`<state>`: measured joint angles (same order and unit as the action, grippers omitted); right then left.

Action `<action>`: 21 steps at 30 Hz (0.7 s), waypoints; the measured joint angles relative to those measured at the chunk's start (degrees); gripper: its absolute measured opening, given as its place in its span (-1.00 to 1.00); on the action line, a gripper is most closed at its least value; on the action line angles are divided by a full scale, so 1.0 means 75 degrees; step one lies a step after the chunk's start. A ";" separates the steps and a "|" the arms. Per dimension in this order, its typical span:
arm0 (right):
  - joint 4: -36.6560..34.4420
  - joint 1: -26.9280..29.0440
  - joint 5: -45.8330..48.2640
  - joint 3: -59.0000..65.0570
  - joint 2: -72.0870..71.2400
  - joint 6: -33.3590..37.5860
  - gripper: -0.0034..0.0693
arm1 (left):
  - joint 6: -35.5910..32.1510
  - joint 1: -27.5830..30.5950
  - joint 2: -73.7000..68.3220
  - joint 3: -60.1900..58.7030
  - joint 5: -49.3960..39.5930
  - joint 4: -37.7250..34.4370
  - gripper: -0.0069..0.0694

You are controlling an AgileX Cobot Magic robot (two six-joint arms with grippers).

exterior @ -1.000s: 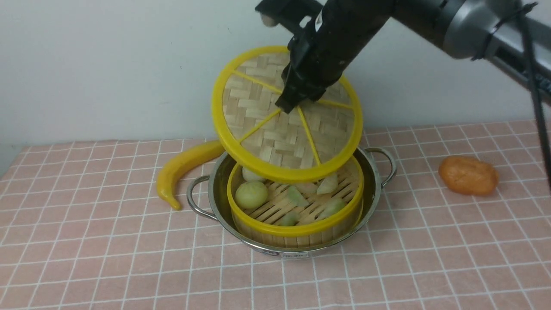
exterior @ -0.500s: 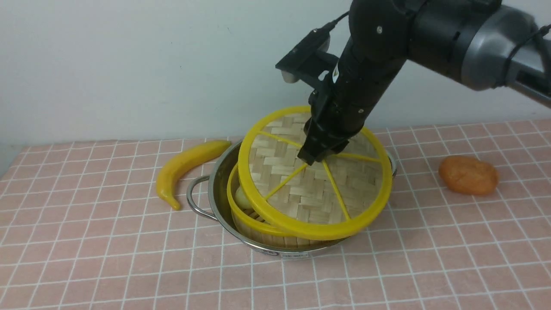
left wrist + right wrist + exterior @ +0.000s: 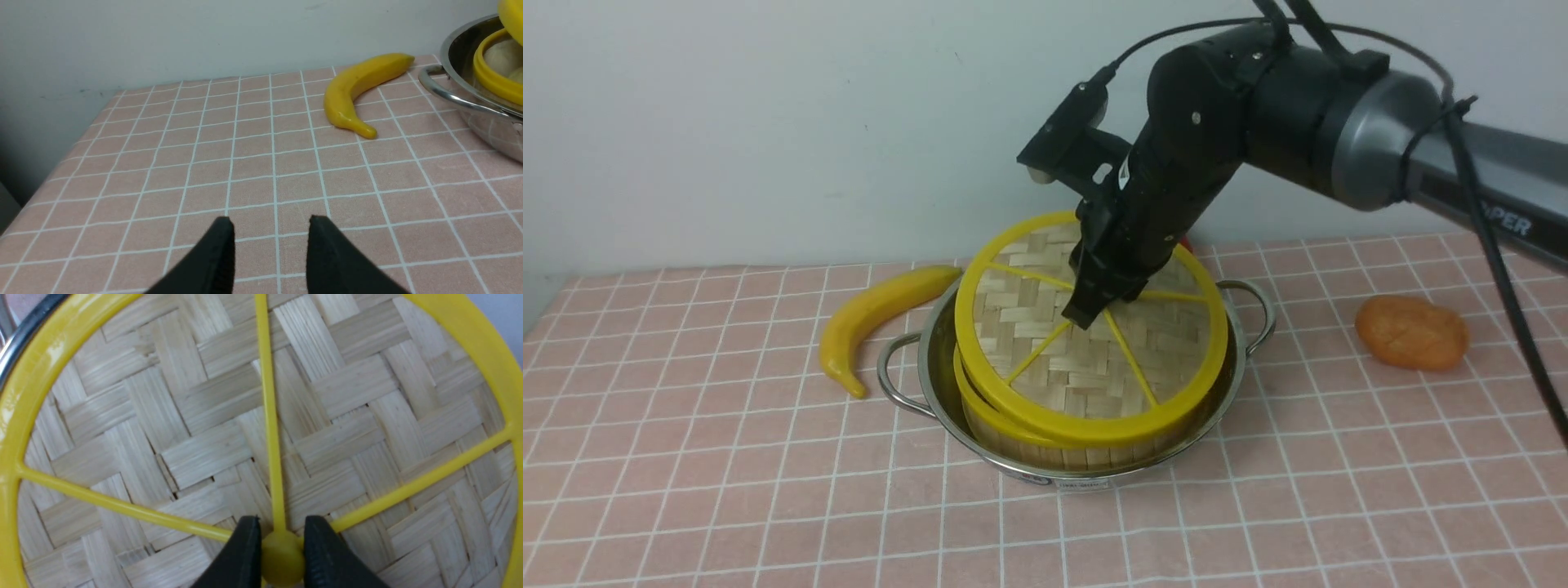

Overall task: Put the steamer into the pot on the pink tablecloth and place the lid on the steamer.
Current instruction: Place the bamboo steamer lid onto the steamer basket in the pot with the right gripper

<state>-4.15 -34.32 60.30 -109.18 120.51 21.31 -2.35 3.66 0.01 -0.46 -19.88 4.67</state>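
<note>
Lid (image 3: 1086, 359) lies slightly askew on the steamer (image 3: 1013, 437) inside the pot (image 3: 931, 359); we pinch its hub (image 3: 282, 555) in our right gripper (image 3: 1086, 314), judging it needs levelling before release. Our left gripper (image 3: 269, 222) hangs open.

A: What colour is the lid (image 3: 1086, 359)?
B: Pale bamboo in a plaited weave, with yellow rim, spokes and hub.
A: And the cloth (image 3: 727, 457)?
B: Pink, gridded with thin white lines. The pot (image 3: 935, 359) is shiny silver, the steamer (image 3: 1021, 447) yellow-rimmed, the banana (image 3: 874, 314) yellow, the lump (image 3: 1411, 332) orange, the arm (image 3: 1201, 163) black and grey
</note>
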 joint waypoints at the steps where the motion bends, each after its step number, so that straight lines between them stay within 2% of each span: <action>1: 0.0000 0.0000 -0.0019 0.0000 0.0000 0.0000 -0.51 | 0.0000 0.0000 0.0000 0.0000 0.0000 0.0000 -0.18; 21: -0.0081 0.0000 -0.0515 0.0000 0.0000 0.0436 -0.51 | 0.0000 0.0000 0.0000 0.0000 0.0000 0.0000 -0.18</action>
<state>-4.76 -34.32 56.44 -109.18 120.51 24.58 -2.35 3.66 0.01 -0.46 -19.88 4.67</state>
